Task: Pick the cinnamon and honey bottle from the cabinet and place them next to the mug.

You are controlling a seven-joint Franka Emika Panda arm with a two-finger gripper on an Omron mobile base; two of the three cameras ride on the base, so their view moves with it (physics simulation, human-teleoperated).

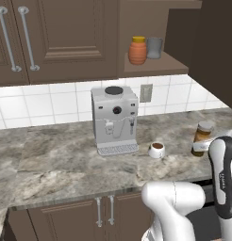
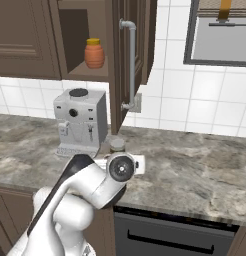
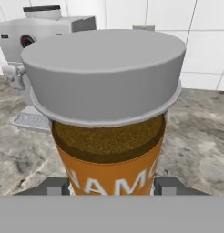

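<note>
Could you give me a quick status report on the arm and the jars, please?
Gripper shut on cinnamon, low over counter right of mug. Honey bottle on cabinet shelf beside grey cup. Nothing blocking.

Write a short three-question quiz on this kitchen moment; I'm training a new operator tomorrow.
1. True or false: the squat orange honey bottle sits in the dark wooden cabinet niche.
2. What is the gripper shut on?
3. The small white mug stands: A) on the shelf, B) on the counter, right of the grey coffee machine.

Key: 1 true; 2 the slim grey-lidded cinnamon jar; 3 B.
</note>
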